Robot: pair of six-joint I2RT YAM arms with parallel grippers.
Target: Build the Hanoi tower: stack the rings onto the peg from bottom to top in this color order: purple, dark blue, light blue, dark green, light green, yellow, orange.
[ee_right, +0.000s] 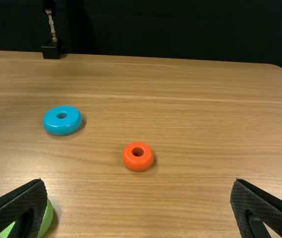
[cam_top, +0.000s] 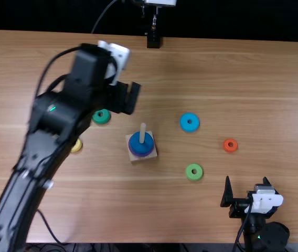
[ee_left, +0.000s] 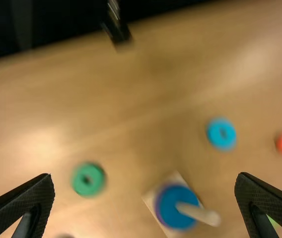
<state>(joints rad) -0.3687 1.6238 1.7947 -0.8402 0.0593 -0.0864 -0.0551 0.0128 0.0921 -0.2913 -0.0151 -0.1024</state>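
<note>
Left gripper (cam_top: 125,98) hangs spread and empty at 11 o'clock from the wooden peg (cam_top: 142,133), right gripper (cam_top: 247,181) likewise parted and empty at 4. Around the peg lie the dark green ring (cam_top: 101,116) at 10, light blue ring (cam_top: 189,115) at 2, orange ring (cam_top: 235,145) at 3, light green ring (cam_top: 194,165) at 4 and, partly blocked by the left arm (cam_top: 44,142), the yellow ring (cam_top: 77,146) at 9. Glossy and threaded on the peg, the dark blue ring (cam_top: 138,148) covers most of the purple ring (cam_top: 145,155) on the square base (cam_top: 133,158).
</note>
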